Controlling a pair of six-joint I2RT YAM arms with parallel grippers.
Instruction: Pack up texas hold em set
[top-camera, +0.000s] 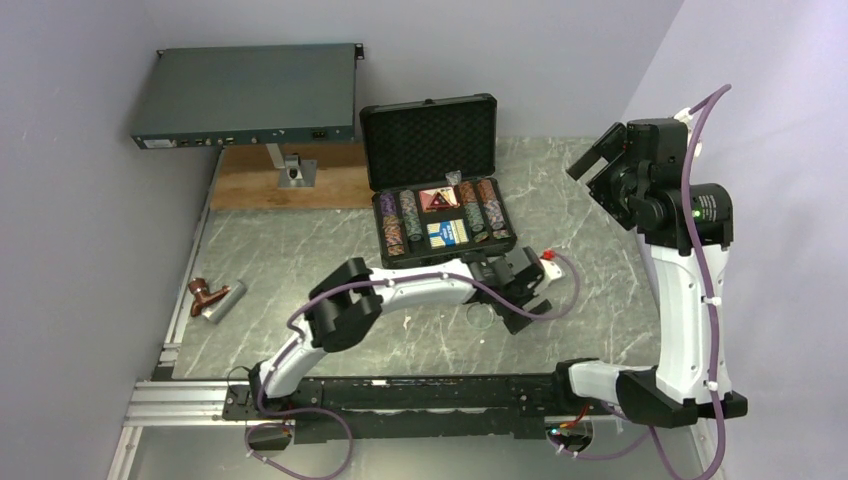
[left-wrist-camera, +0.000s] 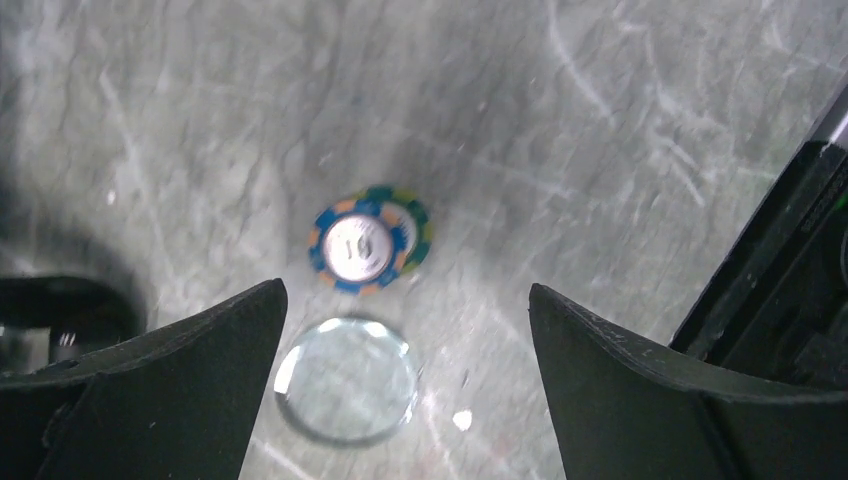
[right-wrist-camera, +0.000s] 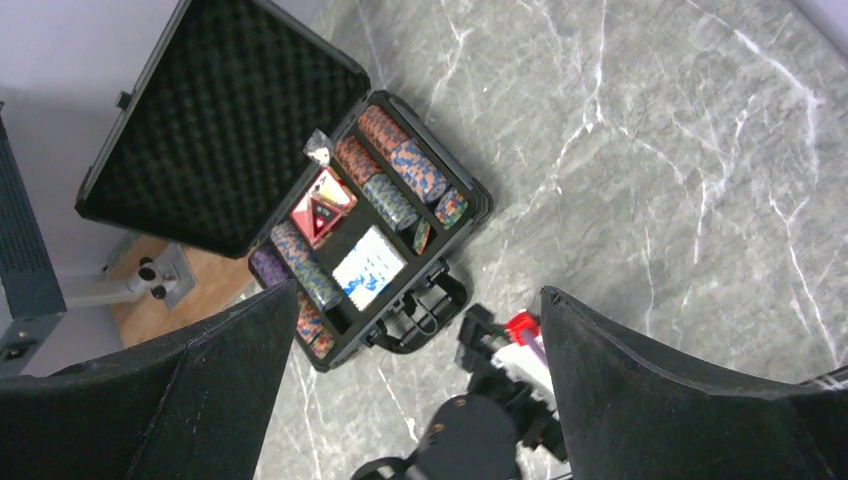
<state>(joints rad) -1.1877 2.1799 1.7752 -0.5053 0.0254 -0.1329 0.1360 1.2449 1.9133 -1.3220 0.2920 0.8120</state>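
Note:
The black briefcase stands open at the table's back, foam lid up. It holds rows of striped chips, a red triangle and a blue-and-white card deck. It also shows in the right wrist view. My left gripper is open and empty, low over the table in front of the case. A blue-and-orange poker chip lies just beyond its fingertips. A clear round disc lies between the jaws, near the left finger. My right gripper is open and empty, raised high at the right.
A large flat grey electronics box sits on a stand over a wooden board at the back left. A small brown-and-silver object lies near the table's left edge. The left arm's wrist is below my right gripper.

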